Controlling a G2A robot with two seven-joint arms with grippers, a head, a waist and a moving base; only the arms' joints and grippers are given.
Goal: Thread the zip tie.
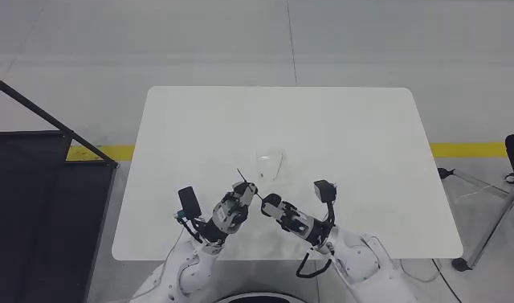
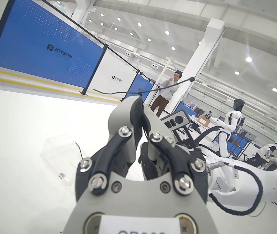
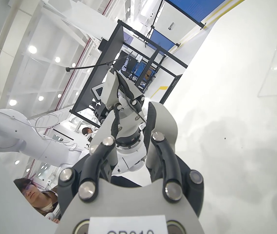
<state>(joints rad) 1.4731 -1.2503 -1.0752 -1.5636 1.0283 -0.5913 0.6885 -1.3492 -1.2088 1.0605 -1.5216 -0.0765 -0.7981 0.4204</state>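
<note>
My left gripper (image 2: 139,99) is clamped on the zip tie (image 2: 167,86); my right gripper (image 3: 134,116) sits just beside it, jaws apart.

Black zip tie (image 3: 87,67), plain and thin, over a white table (image 1: 361,142). Left gripper (image 2: 139,101) is grey with black pads, right gripper (image 3: 133,122) matches. Clear box (image 1: 270,162); grey floor (image 1: 241,38), yellow stripe (image 1: 474,149).
</note>
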